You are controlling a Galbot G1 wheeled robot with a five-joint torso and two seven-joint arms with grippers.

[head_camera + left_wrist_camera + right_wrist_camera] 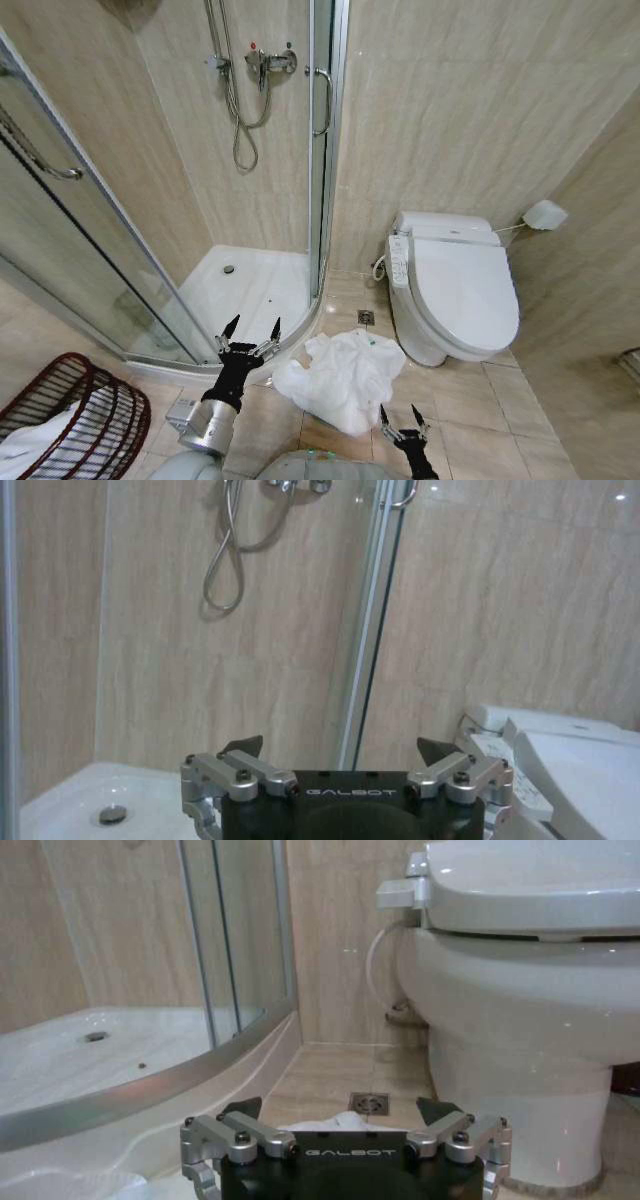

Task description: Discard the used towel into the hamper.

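- The hamper (70, 420) is seen at the lower left of the head view, standing on the tiled floor (500, 400). Its sides are dark red-brown and can be seen through.
- Something white (25, 445) is seen inside the hamper, low against its near side. What it is cannot be told.
- A white towel (340, 375) is seen crumpled on the floor at the lower middle of the head view, well apart from the hamper.
- The towel lies between the shower tray (250, 285) and the toilet (460, 290), just below the small floor drain (366, 317).
- The left claw (250, 332) is held open and empty at the lower left of the middle, just beside the towel's left edge, in front of the shower tray rim.
- The right claw (403, 415) is held open and empty at the bottom of the head view, just by the towel's lower right edge.
- In the right wrist view, a bit of the towel (340, 1123) is seen between the open fingers of the right claw (340, 1114).
- The toilet lid is shut.
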